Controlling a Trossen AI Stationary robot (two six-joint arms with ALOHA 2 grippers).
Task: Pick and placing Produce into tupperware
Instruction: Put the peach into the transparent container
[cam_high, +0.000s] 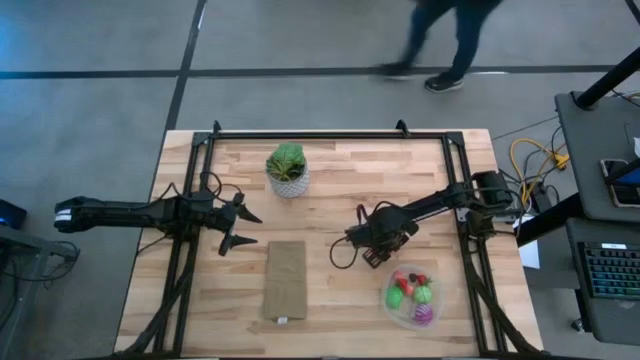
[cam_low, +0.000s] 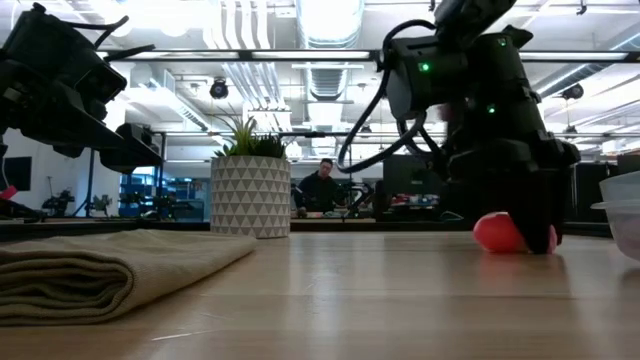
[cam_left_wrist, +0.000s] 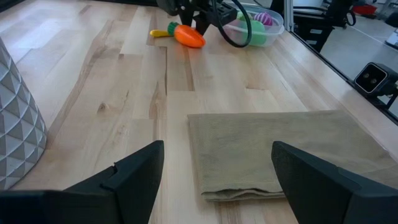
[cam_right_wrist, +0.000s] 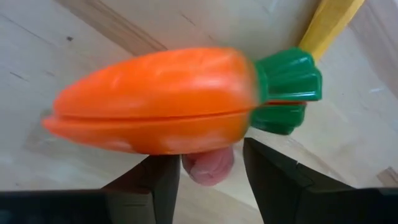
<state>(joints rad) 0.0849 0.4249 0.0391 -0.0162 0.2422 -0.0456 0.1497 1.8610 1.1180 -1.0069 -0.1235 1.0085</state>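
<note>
A: Carrot (cam_right_wrist: 155, 109), orange toy with green top, lies on the table (cam_high: 330, 300) directly under the right gripper (cam_high: 374, 252), at about 11 o'clock from the tupperware (cam_high: 413, 297). Yellow piece (cam_left_wrist: 159, 32) just beside its green end.

B: Fingers?

A: Spread, carrot just beyond them, not clamped. Tupperware at 5 o'clock on the table holds red, green and magenta produce (cam_high: 410, 291).

B: Left arm?

A: Left gripper (cam_high: 236, 226) waits open at 9 o'clock, near the folded cloth (cam_high: 285, 279). Potted plant (cam_high: 287, 169) at 12 o'clock.
</note>
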